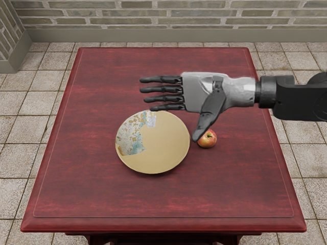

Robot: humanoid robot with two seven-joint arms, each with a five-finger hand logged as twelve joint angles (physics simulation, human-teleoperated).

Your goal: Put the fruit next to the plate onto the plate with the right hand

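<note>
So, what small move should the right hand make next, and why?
Probably it should draw the open right hand back to the right and turn it to bring its fingers towards the apple. The hand is open, with only the thumb pointing down close to the apple. The fruit lies on the table beside the right rim of the plate, not yet grasped.

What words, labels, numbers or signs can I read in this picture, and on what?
None can be read.
The round tan plate bears only blotchy white and blue-green patches, no letters.
The small red apple, the dark red wooden table, the grey and black right hand and the brick wall carry no writing.
</note>
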